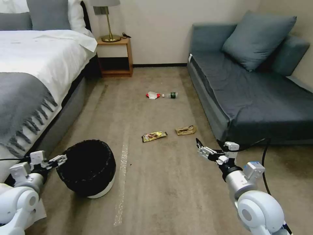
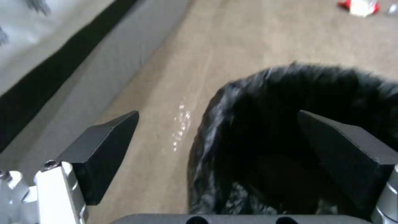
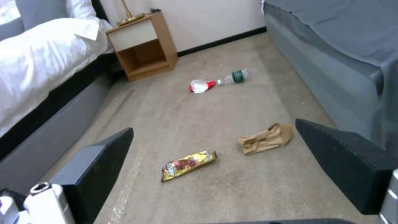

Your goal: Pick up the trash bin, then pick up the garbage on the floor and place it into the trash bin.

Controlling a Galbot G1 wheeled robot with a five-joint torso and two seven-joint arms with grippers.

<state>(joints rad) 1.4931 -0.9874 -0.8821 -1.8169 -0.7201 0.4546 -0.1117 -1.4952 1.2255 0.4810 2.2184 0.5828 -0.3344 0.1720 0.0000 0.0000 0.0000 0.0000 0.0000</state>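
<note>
1. Beige carpet (image 1: 156, 169) between bed (image 1: 32, 65) and sofa (image 1: 254, 98); trash bin (image 1: 88, 168) stands near the bed, its inside dark and unreadable.
2. Left gripper (image 1: 62, 159) at the bin's rim, jaws wide, straddling the black liner (image 2: 290, 118).
3. Right gripper (image 1: 199, 147) hovers, jaws wide.
4. Garbage on the carpet: snack wrapper (image 1: 154, 136), brown paper (image 1: 186, 130), red-and-white wrapper (image 1: 152, 95), bottle (image 1: 171, 95).

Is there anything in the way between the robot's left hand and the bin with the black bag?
Nothing visible. The open left end effector sits right beside the rim of the small round black-bagged trash bin, with bare beige carpet around them.
</note>
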